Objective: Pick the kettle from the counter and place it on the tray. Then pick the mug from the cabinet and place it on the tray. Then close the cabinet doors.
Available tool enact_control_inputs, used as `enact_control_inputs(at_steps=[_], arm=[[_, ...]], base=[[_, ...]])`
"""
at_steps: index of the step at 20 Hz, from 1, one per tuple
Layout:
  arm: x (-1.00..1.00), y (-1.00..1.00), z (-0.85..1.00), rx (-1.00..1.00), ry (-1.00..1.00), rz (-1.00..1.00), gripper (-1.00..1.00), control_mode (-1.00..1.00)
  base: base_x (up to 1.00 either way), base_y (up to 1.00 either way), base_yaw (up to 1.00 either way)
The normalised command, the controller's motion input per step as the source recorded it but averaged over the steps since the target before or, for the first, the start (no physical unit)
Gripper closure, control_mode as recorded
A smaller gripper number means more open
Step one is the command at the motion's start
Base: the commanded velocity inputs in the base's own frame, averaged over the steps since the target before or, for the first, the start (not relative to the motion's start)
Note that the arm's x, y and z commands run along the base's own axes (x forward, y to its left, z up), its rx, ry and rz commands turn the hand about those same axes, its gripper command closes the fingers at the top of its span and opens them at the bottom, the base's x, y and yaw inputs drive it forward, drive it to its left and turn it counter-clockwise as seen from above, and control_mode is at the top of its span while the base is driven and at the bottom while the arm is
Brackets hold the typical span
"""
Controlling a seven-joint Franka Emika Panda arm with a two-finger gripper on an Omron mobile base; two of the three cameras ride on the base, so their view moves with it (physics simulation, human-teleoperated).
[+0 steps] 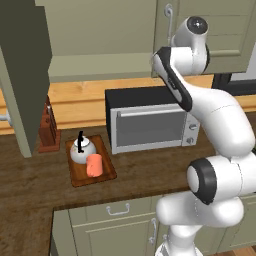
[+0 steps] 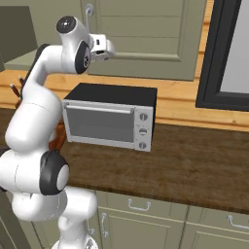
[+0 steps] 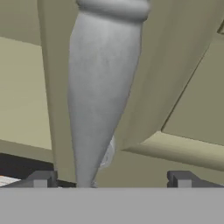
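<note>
The reddish-brown tray [image 1: 80, 177] lies on the dark counter [image 1: 160, 170] left of the oven. On it stand the silver kettle [image 1: 81, 150] and, just in front, the orange-red mug [image 1: 94, 165]. The cabinet [image 1: 100, 35] has its left door [image 1: 25, 75] swung wide open; its right door [image 2: 141, 39] looks shut. My gripper [image 3: 111, 181] is raised to that right door and is open, with the door's silver handle [image 3: 100, 87] close up between the finger tips [image 3: 41, 179] and nothing gripped. In the right base view the hand [image 2: 103, 46] sits just below the handle [image 2: 89, 12].
A grey glass-fronted oven [image 1: 150, 125] stands on the counter under the arm. A knife block [image 1: 48, 127] is by the wall, left of the tray. A dark window frame [image 2: 214, 53] is at the right. Drawers with handles [image 1: 117, 210] run below the counter.
</note>
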Motion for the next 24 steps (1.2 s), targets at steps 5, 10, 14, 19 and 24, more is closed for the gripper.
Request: enact_control_inputs(at_steps=[5, 10, 14, 19, 24], arm=[[0.42, 0.00, -0.36, -0.18, -0.04, 0.00, -1.00, -1.00], [0.20, -0.02, -0.22, -0.10, -0.16, -0.02, -1.00, -1.00], [0.33, -0.01, -0.39, -0.07, -0.05, -0.07, -1.00, -1.00], [0.03, 0.04, -0.19, -0.01, 0.01, -0.07, -1.00, -1.00], [-0.45, 0.21, -0.02, 0.00, -0.01, -0.01, -1.00, -1.00]], base=[[0.00, 0.00, 0.00], [0.00, 0.00, 0.00], [0.00, 0.00, 0.00], [0.00, 0.00, 0.00], [0.00, 0.00, 0.00]])
